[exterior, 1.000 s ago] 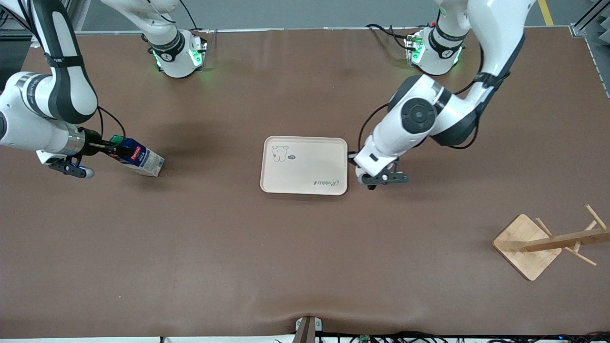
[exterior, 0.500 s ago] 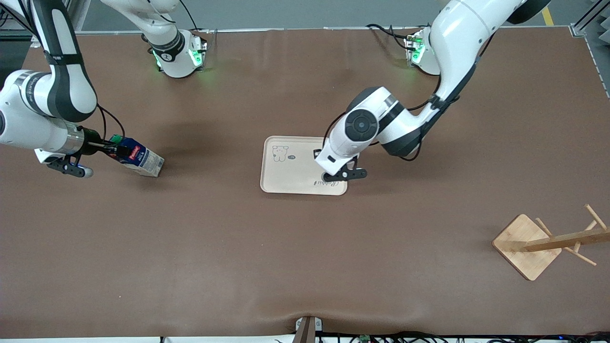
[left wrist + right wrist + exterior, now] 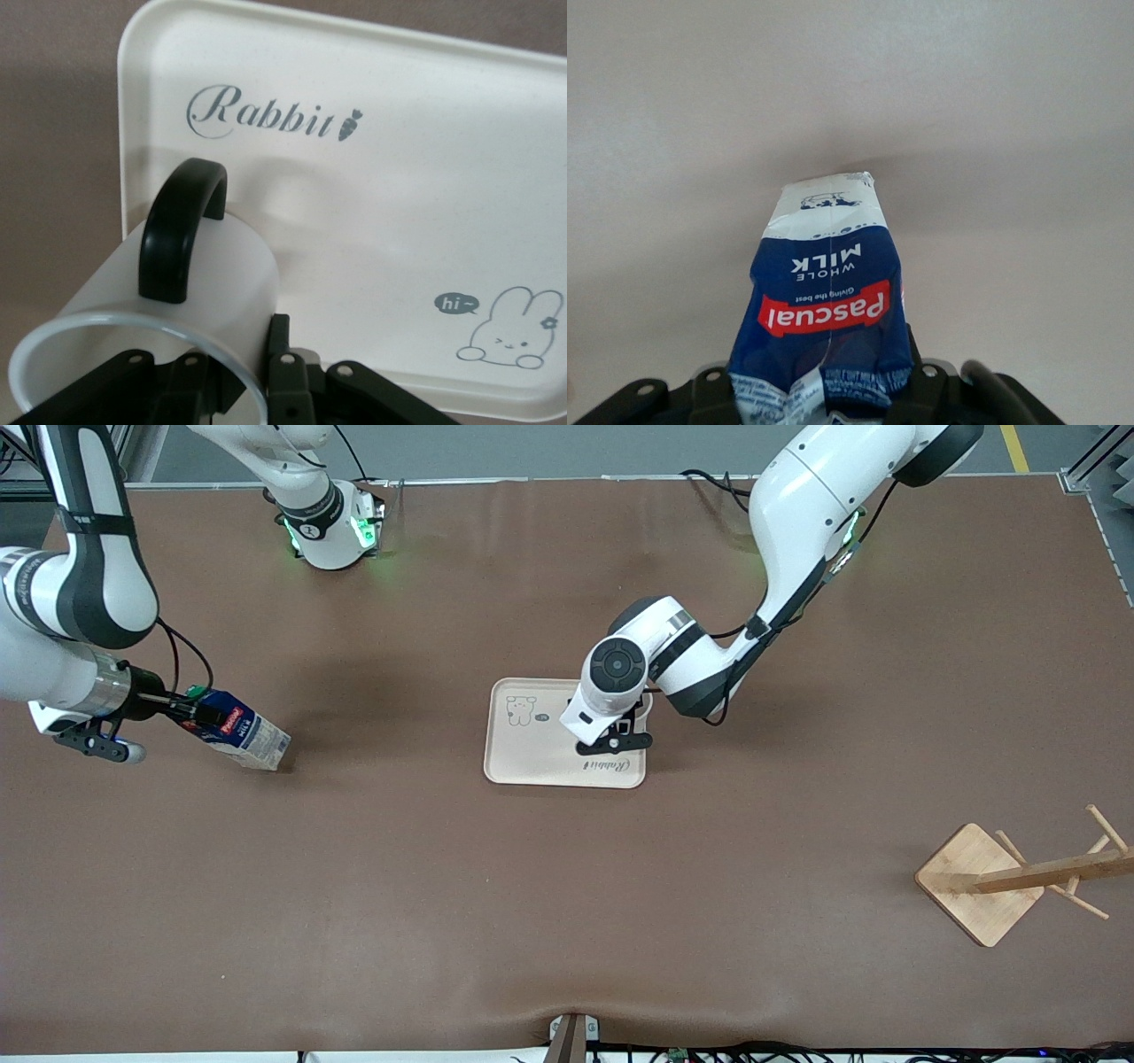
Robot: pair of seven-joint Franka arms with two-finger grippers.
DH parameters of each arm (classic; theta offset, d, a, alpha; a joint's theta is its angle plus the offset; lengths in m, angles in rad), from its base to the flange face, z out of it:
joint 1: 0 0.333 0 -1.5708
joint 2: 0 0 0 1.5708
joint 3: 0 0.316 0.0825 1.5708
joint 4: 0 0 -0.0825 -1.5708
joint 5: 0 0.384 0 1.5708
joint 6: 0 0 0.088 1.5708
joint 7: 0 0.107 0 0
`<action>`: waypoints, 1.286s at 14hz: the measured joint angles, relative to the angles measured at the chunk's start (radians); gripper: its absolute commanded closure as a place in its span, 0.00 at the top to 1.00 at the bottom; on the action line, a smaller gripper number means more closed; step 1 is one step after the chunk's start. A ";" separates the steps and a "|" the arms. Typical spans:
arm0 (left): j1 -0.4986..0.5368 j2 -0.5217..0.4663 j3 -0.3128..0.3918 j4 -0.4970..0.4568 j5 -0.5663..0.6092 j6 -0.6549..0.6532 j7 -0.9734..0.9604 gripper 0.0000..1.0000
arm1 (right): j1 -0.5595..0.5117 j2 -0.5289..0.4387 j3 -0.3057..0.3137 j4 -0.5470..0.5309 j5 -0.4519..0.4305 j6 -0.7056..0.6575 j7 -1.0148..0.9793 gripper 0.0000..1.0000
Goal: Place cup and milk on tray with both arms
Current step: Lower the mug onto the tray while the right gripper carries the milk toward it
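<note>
Step in hand: delivery. The left gripper [image 3: 239, 390] pinches the cup [image 3: 168, 310] by its rim over the tray [image 3: 532, 757]; next, lower and release. The right gripper [image 3: 177, 707] clamps the milk [image 3: 235, 731], well apart from the tray, long axis tilted, base angled toward the tray; carry across, set upright

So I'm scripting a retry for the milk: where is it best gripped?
At the top, near the green cap, as the right gripper does now, shut on the milk. The carton's top is narrow enough for the fingers, and its pale base stays free to set down.
</note>
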 measured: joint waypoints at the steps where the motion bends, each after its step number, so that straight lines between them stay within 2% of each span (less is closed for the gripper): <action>1: -0.001 0.004 0.001 0.002 0.000 -0.002 -0.002 0.00 | 0.000 0.001 0.000 0.025 0.000 -0.033 -0.022 0.00; 4: -0.001 0.010 0.001 0.010 0.000 -0.011 -0.044 0.00 | 0.000 0.015 0.000 0.094 0.000 -0.120 -0.059 0.00; 9: -0.011 0.035 0.001 0.047 0.000 -0.036 -0.094 0.00 | 0.021 0.042 0.011 0.172 0.011 -0.186 -0.059 0.00; 10: -0.012 0.039 0.001 0.053 0.000 -0.040 -0.096 0.11 | 0.045 0.043 0.013 0.184 0.017 -0.205 -0.045 0.00; 11: -0.013 0.042 0.001 0.057 0.000 -0.042 -0.096 0.36 | 0.076 0.044 0.015 0.199 0.020 -0.236 -0.019 0.00; 12: -0.014 0.049 0.002 0.057 0.000 -0.040 -0.096 0.65 | 0.114 0.044 0.017 0.219 0.021 -0.273 0.004 0.00; 13: -0.014 0.060 0.003 0.057 0.000 -0.036 -0.096 1.00 | 0.157 0.044 0.019 0.238 0.022 -0.302 0.028 0.00; 18: -0.013 0.083 0.007 0.065 0.001 -0.026 -0.096 1.00 | 0.392 0.044 0.026 0.278 0.043 -0.322 0.293 0.00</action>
